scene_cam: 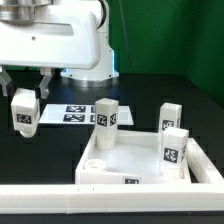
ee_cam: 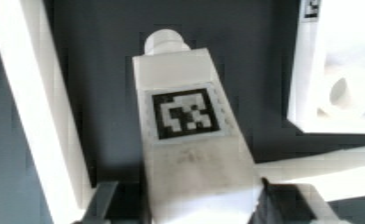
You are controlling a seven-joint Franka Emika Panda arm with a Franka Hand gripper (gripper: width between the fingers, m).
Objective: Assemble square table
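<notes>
The square table's white slab (scene_cam: 120, 160) lies on the black table, with three white tagged legs upright at its corners (scene_cam: 107, 115), (scene_cam: 171, 118), (scene_cam: 174, 148). My gripper (scene_cam: 24, 93) is at the exterior view's left, away from the slab, and is shut on a fourth white leg (scene_cam: 23, 113), which hangs below it. In the wrist view the leg (ee_cam: 188, 140) runs out from between the dark fingers (ee_cam: 111, 203) of the gripper (ee_cam: 197, 208), its tag facing the camera. Part of the slab (ee_cam: 339, 85) shows beside it.
The marker board (scene_cam: 70, 112) lies flat behind the held leg, near the robot base. The long white bar fence (scene_cam: 100, 200) runs along the front edge, and what may be part of it shows in the wrist view (ee_cam: 19, 100).
</notes>
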